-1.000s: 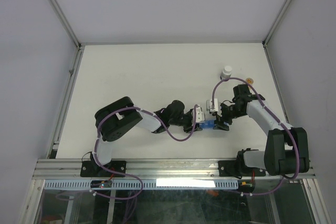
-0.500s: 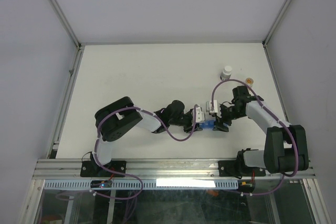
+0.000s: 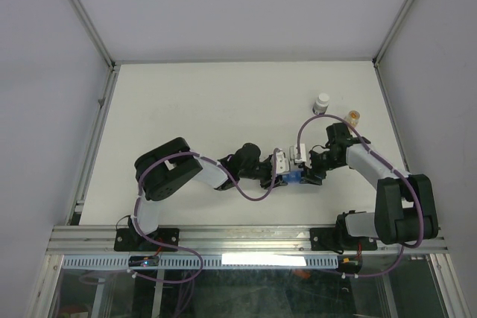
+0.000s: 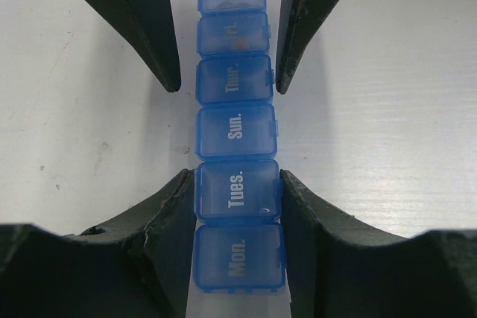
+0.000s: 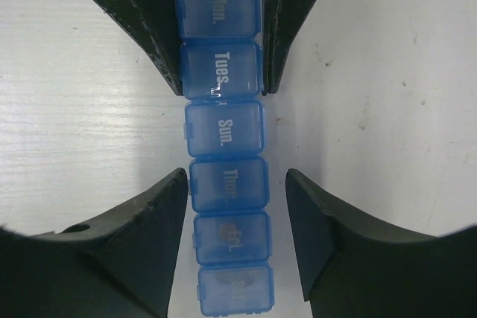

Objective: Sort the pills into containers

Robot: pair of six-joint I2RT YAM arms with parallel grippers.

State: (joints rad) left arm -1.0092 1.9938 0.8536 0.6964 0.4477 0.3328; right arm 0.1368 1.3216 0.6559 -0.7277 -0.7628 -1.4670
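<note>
Left arm (image 3: 212,171) and right arm (image 3: 365,158): white links, black joints, purple cables (image 3: 253,197) (matte black fingers (image 4: 141,251))

We think this is a robot lab. We see a bare white table (image 3: 223,102) shut in by plain pale walls (image 3: 238,5), with metal bars (image 3: 82,11) running up the corners. A left arm (image 3: 168,173) and a right arm (image 3: 399,202), both robot arms, are bolted to a metal rail (image 3: 246,237) at the near edge. Purple cables (image 3: 250,195) loop along them.

White table (image 3: 223,109), pale grey walls (image 3: 223,5)
</note>
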